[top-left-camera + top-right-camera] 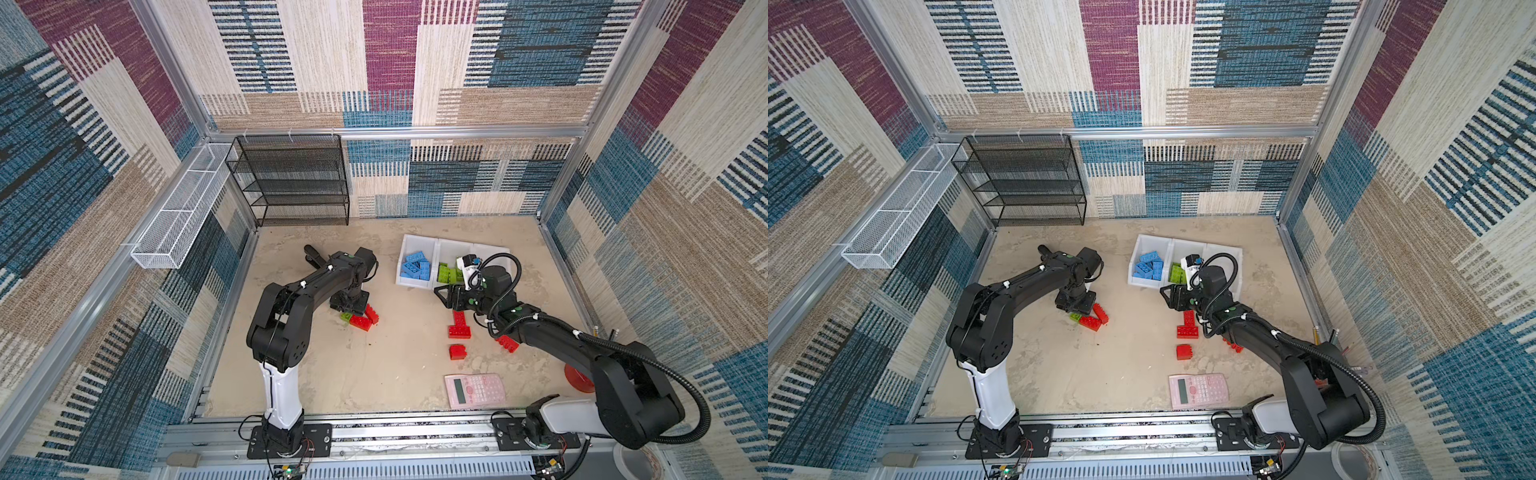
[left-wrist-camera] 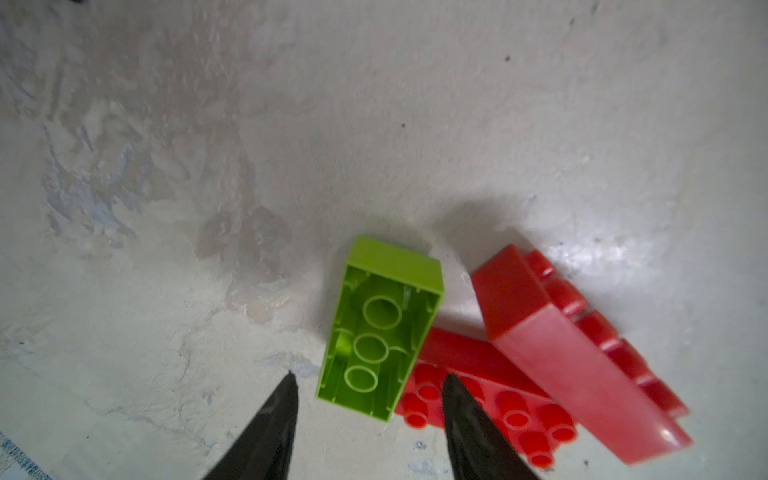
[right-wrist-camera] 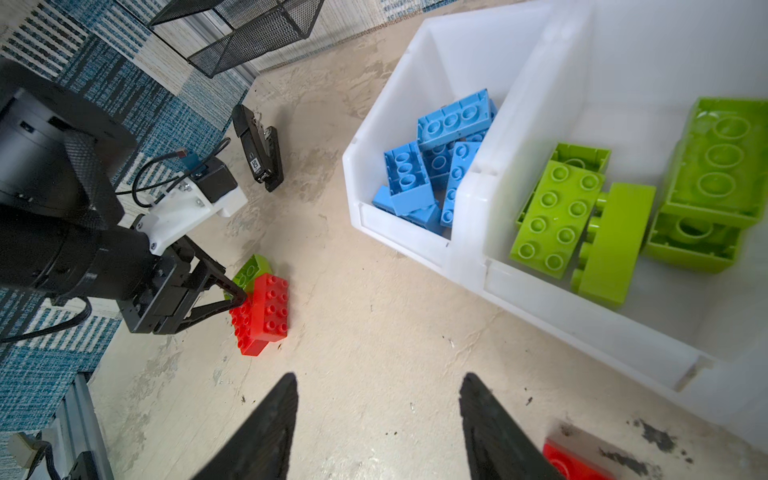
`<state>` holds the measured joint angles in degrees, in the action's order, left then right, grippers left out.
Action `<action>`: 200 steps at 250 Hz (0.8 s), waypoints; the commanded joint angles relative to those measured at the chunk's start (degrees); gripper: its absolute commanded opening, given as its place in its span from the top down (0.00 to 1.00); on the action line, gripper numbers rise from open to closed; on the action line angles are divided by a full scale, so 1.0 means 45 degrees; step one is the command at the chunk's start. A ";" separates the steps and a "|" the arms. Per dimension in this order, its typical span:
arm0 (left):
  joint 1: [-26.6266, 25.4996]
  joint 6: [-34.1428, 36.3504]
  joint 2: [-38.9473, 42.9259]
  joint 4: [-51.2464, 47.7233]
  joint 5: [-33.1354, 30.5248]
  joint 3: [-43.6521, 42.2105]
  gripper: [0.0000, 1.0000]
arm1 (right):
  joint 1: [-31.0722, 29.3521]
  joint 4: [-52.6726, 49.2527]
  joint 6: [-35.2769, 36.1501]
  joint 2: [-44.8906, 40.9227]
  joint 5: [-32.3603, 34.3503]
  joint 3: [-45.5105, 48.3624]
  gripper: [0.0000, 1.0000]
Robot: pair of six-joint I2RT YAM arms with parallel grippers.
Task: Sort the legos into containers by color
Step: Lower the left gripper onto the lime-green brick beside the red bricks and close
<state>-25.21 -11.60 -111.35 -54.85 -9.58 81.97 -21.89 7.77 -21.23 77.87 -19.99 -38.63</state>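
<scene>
The green brick (image 1: 345, 316) lies upside down, with red bricks (image 1: 361, 323) just beside it at 3 o'clock in a top view. My left gripper (image 2: 370, 381) stands apart around its end, not clamped. My right gripper (image 3: 379, 384) is apart and empty, near the white bins (image 3: 399, 228).

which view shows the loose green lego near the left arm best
The left wrist view: the green lego lies close and whole, hollow underside up, beside two red legos. Both top views show only a sliver; the right wrist view shows part behind the red legos.
</scene>
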 commanded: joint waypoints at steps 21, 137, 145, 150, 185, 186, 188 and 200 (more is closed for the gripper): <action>0.0160 0.0281 -0.0378 -0.0076 0.0496 0.0314 0.47 | -0.0018 0.0532 -0.0136 0.0252 -0.0109 0.0007 0.37; 0.0410 0.0214 -0.0592 0.0073 0.0869 0.0353 0.47 | -0.0018 0.0617 -0.0124 0.0469 -0.0135 0.0004 0.37; 0.0437 0.0184 -0.0569 0.0106 0.0897 0.0329 0.44 | -0.0018 0.0617 -0.0113 0.0465 -0.0142 0.0004 0.37; 0.0441 0.0194 -0.0558 0.0151 0.0914 0.0307 0.42 | -0.0018 0.0607 -0.0121 0.0470 -0.0150 -0.0006 0.37; 0.0494 0.0155 -0.0631 0.0225 0.0937 0.0252 0.38 | -0.0018 0.0583 -0.0086 0.0430 -0.0119 -0.0006 0.38; 0.0490 0.0155 -0.0649 0.0221 0.0938 0.0246 0.38 | -0.0018 0.0581 -0.0086 0.0421 -0.0104 -0.0008 0.38; 0.0501 0.0155 -0.0657 0.0227 0.0953 0.0247 0.38 | -0.0018 0.0564 -0.0086 0.0424 -0.0108 0.0006 0.38; 0.0500 0.0174 -0.0699 0.0255 0.0938 0.0231 0.40 | -0.0013 0.0540 -0.0076 0.0403 -0.0091 -0.0009 0.38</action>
<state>-23.03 -11.62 -114.19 -53.58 -5.63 83.29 -21.89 8.29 -21.21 79.88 -20.38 -38.63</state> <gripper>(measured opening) 0.621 0.624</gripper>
